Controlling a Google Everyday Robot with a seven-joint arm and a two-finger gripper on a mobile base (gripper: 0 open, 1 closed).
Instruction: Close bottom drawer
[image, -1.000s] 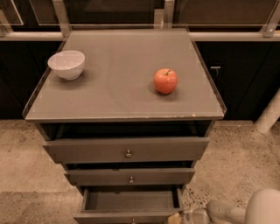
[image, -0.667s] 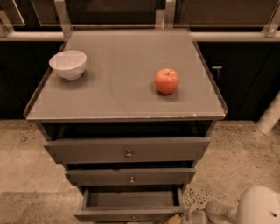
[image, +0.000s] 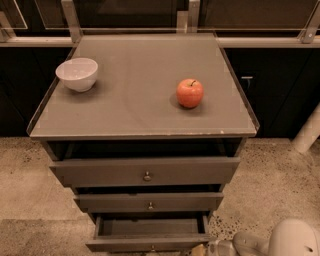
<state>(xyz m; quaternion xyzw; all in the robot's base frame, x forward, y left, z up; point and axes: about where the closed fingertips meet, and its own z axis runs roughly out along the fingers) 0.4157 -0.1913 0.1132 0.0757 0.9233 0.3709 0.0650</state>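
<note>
The bottom drawer (image: 150, 243) is the narrowest of three dark grey-brown drawers and stands pulled out, with its empty inside showing behind the slim front panel. Its small round knob (image: 152, 247) sits at the frame's lower edge. My gripper (image: 212, 247) is low at the bottom edge, just right of the drawer's front right corner. The white arm (image: 295, 239) trails off to the right behind it.
The mid-width drawer (image: 149, 202) and the widest top drawer (image: 145, 172) are each pulled out a little. A white bowl (image: 77, 74) and a red apple (image: 190, 93) rest on the cabinet top (image: 135, 105). Speckled floor surrounds the cabinet; a white post (image: 307, 132) stands at the right.
The white arm has shifted slightly at the bottom right. The bottom drawer has moved in slightly.
</note>
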